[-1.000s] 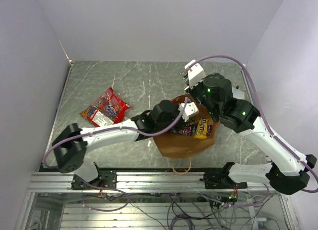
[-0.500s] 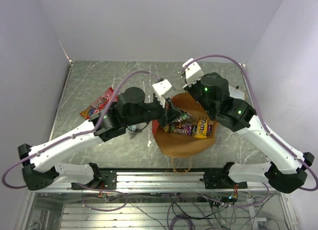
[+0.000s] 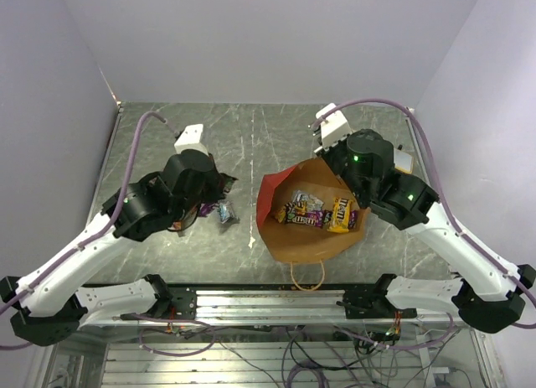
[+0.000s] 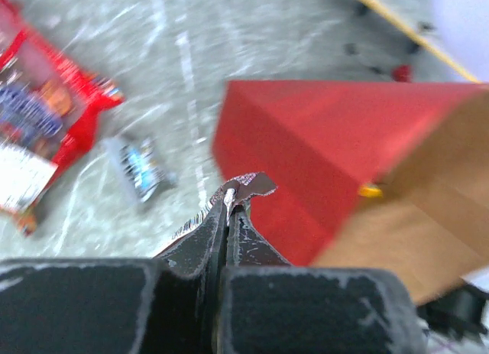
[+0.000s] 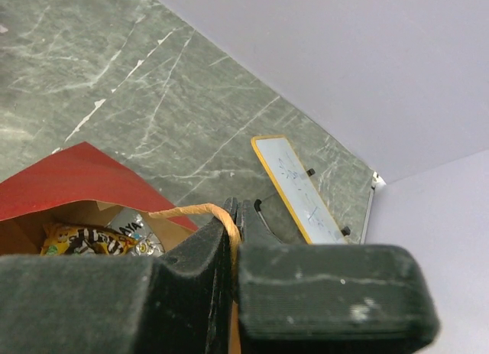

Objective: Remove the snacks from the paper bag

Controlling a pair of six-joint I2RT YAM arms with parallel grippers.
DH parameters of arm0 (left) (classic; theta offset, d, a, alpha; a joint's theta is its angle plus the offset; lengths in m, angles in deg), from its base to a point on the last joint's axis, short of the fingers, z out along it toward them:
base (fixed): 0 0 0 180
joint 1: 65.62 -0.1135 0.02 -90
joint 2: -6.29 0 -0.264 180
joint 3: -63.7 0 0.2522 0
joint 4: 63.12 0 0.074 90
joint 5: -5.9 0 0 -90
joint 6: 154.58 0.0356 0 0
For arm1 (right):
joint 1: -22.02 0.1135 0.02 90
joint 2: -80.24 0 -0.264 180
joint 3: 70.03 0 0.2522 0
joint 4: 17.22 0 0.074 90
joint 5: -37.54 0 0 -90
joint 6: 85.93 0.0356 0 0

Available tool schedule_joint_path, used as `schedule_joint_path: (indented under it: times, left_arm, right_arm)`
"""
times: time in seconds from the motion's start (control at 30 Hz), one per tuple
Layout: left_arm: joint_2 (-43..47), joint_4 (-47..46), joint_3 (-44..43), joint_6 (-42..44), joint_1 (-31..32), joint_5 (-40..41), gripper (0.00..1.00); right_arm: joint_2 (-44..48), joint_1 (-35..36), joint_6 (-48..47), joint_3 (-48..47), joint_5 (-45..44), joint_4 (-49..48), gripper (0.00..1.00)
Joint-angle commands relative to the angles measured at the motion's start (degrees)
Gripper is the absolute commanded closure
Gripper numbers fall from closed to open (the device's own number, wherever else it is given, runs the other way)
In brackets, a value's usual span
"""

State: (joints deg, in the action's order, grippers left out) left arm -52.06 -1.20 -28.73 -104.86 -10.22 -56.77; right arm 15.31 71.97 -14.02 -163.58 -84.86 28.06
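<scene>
The brown paper bag lies open at mid table, its red side panel to the left. Several snacks lie inside, among them a yellow packet and dark wrappers. My right gripper is shut on the bag's thin loop handle at the bag's far rim. My left gripper is left of the bag, shut on a dark wrapper with a barcode. A silver-blue packet lies on the table; the left wrist view shows it next to the red chip bag.
A flat white board with a yellow edge lies by the right wall behind the bag, also in the top view. The bag's second loop handle lies toward the table's near edge. Walls close in the table at left, back and right.
My left gripper has come out of the bag and swung left with a wrapper in it, now covering the red chip bag from above. The right gripper has kept hold of the handle.
</scene>
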Motion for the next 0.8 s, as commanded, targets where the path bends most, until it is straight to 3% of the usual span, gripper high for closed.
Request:
schedule_joint_path:
  times: [0.0,0.2,0.47,0.6,0.77]
  left_arm:
    - [-0.27,11.9,5.97,-13.88,-7.58,0.8,0.93]
    - [2.14,6.86,18.9,-25.77,-16.97,-8.32,0.93]
    - [4.46,-0.45,33.37,-50.65,-21.01,-11.12,0.93]
    - [4.65,-1.89,37.35,-61.52,-21.33,-10.04,0.93]
    - [4.54,-0.38,37.87,-68.91,-21.71,-1.59,0.93]
  right_arm:
    - [1.58,-0.05,0.98,0.02,-1.0,-1.61,1.0]
    - [0.48,-0.11,2.46,-1.34,1.2,0.41,1.0]
    - [0.29,-0.12,3.31,-2.78,2.62,2.45,1.0]
    - [0.34,-0.11,3.77,-2.7,3.12,3.37,1.0]
    - [0.78,-0.06,4.52,-2.76,3.33,4.24,1.0]
